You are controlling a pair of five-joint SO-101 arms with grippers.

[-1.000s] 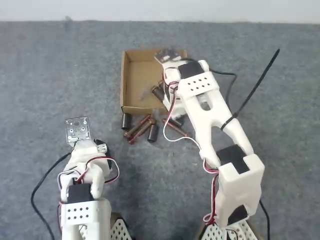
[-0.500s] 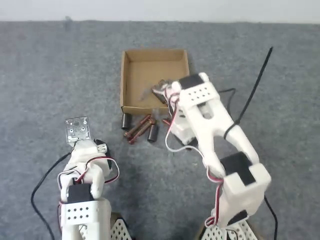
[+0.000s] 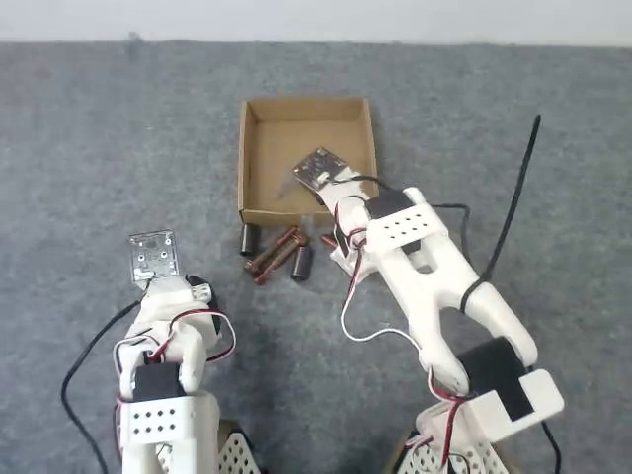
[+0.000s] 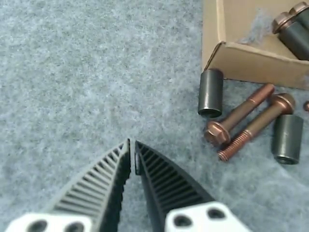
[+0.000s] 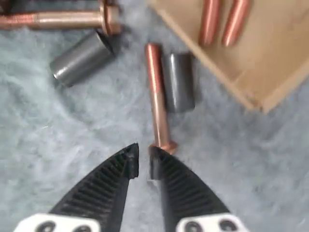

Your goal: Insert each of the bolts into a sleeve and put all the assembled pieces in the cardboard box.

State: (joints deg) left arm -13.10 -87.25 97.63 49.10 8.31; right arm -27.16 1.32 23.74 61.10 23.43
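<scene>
The cardboard box (image 3: 255, 148) sits at the middle back of the grey carpet. In front of it lie loose parts: a dark sleeve (image 3: 249, 240), two copper bolts (image 3: 275, 252) and another sleeve (image 3: 302, 262). My right gripper (image 5: 143, 159) hangs shut and empty just short of the head of a bolt (image 5: 157, 104) that lies beside a sleeve (image 5: 179, 82). Two copper bolt shanks (image 5: 211, 21) show inside the box (image 5: 270, 72). My left gripper (image 4: 133, 145) is shut and empty over bare carpet, well short of the sleeve (image 4: 211, 92) and bolts (image 4: 240, 116).
The right arm (image 3: 425, 267) stretches from the near right up to the box's front edge and covers part of the loose parts. A black cable (image 3: 513, 197) runs up on the right. A further sleeve (image 5: 82, 58) and bolt (image 5: 58, 19) lie farther out.
The right arm has drawn back from over the box to the loose parts in front of it. The left arm has kept still.
</scene>
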